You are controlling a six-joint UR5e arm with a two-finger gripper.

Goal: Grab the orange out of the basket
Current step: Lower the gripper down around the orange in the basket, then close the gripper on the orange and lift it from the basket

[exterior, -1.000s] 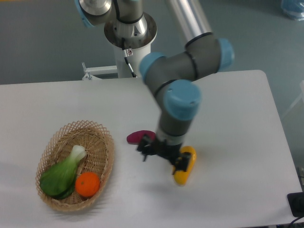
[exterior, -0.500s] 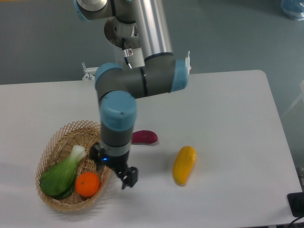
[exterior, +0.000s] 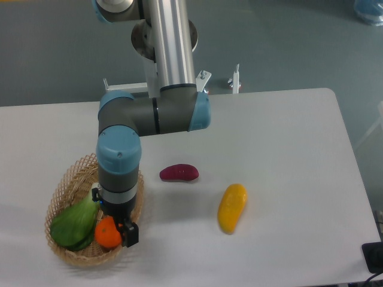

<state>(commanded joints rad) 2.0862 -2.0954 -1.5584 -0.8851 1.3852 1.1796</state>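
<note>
Over the basket (exterior: 70, 179), the gripper (exterior: 117, 229) was nearing the orange (exterior: 106, 234), one dark finger (exterior: 131, 234) showing just beside the fruit's right side; the jaws were still open and had not closed on it. A green vegetable (exterior: 75, 220) lay alongside. A purple piece (exterior: 178, 173) and a yellow fruit (exterior: 231, 207) rested on the table (exterior: 287, 149).

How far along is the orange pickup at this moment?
Approach is still under way: the end effector is over the orange in the basket. It is not yet closed on it. The orange is not yet lifted out, beside the green vegetable.
</note>
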